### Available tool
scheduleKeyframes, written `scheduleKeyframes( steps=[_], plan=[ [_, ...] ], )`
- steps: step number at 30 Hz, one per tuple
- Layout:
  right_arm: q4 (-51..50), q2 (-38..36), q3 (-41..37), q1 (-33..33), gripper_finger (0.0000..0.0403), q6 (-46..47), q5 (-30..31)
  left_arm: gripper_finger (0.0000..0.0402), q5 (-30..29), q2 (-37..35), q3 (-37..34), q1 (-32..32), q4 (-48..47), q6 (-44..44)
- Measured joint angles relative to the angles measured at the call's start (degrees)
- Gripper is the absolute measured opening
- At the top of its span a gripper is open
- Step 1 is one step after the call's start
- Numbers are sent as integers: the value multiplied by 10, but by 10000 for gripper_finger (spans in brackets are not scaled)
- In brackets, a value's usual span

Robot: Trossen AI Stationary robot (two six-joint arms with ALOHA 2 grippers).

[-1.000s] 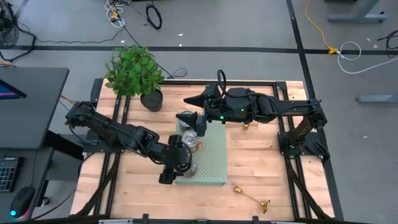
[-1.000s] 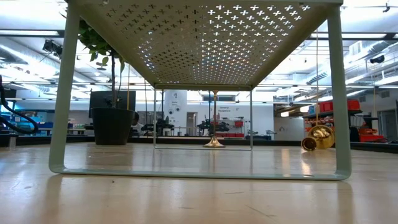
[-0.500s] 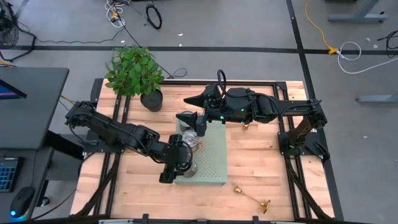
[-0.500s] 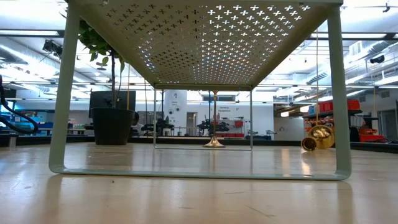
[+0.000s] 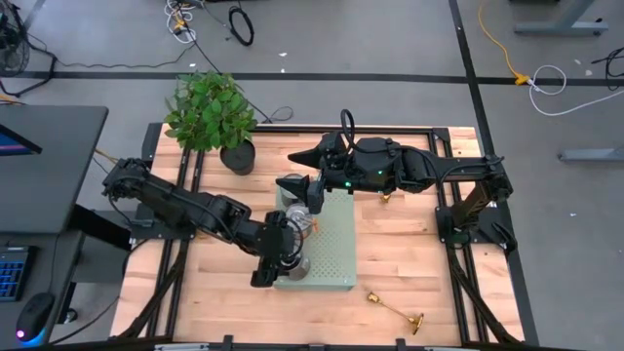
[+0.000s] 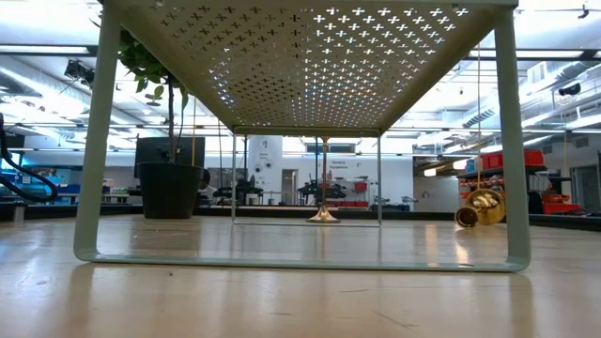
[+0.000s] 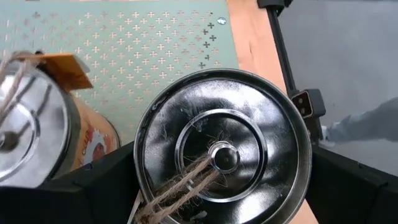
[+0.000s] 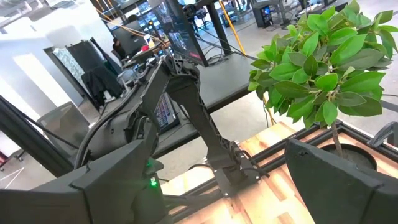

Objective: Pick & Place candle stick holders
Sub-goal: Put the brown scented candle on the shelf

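Observation:
My left gripper (image 5: 290, 263) is at the near left corner of a pale green perforated stand (image 5: 331, 249). It is shut on a round silver tin (image 7: 224, 155) with twine on its lid. A second tin with an orange label (image 7: 37, 124) stands beside it. One brass candlestick (image 5: 395, 310) lies on its side on the table at the near right. Another candlestick (image 5: 386, 198) shows partly under my right arm and stands on its base in the low view (image 6: 323, 214). A third is not in view. My right gripper (image 5: 310, 190) is open and empty above the stand's far left end. My left gripper has the silver tin's round side wall between its two fingers (image 7: 106, 180), one on each side, just below the lid's rim (image 7: 144, 163). The fingers point down at it from above. The tin stands upright, its top up; its bottom is hidden.
A potted plant (image 5: 210, 112) stands at the table's far left. The green stand's legs (image 6: 94, 141) rest on the wooden table. A grey round object (image 5: 290, 183) sits under my right gripper. Bare wood lies at the near left and right of the stand.

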Motion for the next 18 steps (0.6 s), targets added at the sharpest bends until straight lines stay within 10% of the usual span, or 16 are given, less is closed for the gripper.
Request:
scheduleKeyframes(
  steps=[18],
  plan=[
    [0, 0, 0, 0, 388, 0, 0, 398, -5, -1, 0, 3, 6, 32]
  ],
)
